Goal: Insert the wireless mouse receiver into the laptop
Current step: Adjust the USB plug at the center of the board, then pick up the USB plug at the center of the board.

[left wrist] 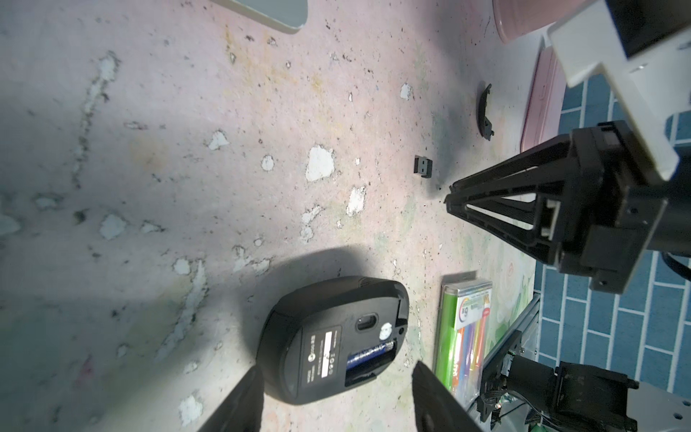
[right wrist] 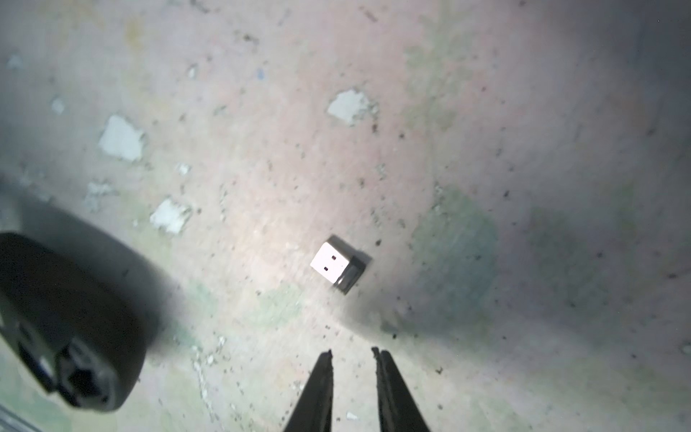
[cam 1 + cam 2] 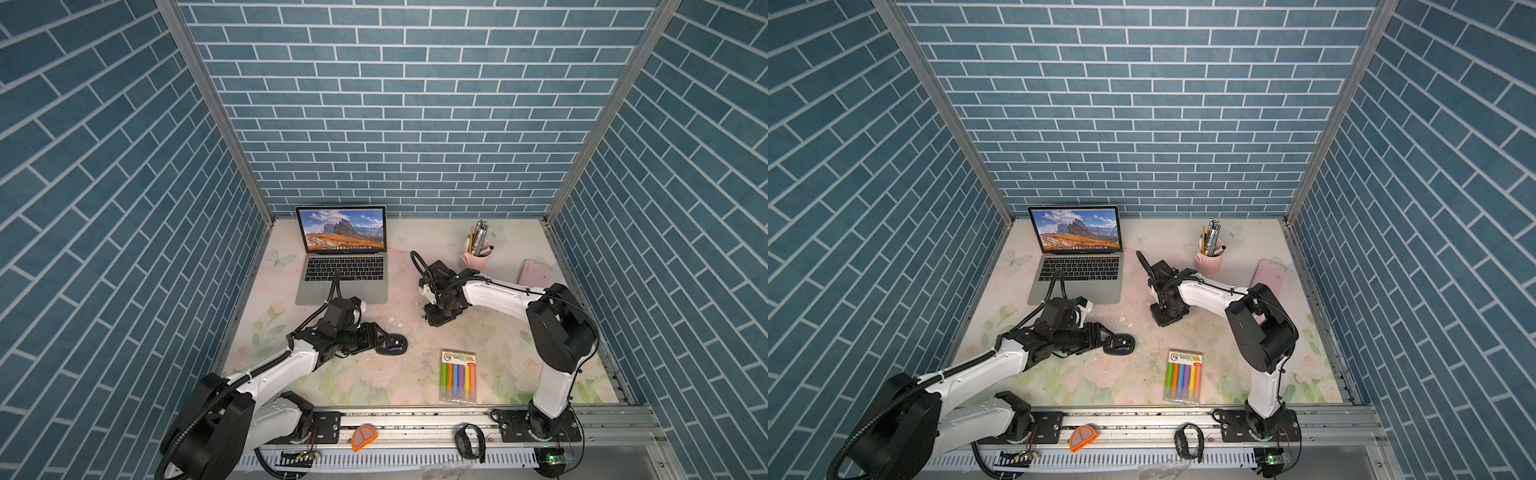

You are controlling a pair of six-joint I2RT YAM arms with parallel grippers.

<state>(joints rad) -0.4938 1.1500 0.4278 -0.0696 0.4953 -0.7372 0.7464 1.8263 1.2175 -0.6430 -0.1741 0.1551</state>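
Observation:
The wireless mouse receiver (image 2: 338, 267) lies loose on the mat, its bright metal plug end up; it also shows as a tiny dark stub (image 1: 422, 165) in the left wrist view. My right gripper (image 2: 352, 352) hovers just short of it, jaws a narrow gap apart with nothing between them; in a top view it points down at the mat (image 3: 431, 322). The black mouse (image 1: 332, 336) lies belly up with its battery bay uncovered. My left gripper (image 1: 336, 368) is open, its fingers either side of the mouse's end. The laptop (image 3: 353, 291) (image 3: 1088, 286) stands open at the back left.
A black battery cover (image 1: 484, 112) lies beyond the receiver. A pink pen cup (image 3: 476, 257) and a pink slab (image 3: 536, 272) sit at the back right. A highlighter pack (image 3: 458, 376) lies near the front. An orange part (image 3: 364, 436) and a watch (image 3: 469, 442) rest on the rail.

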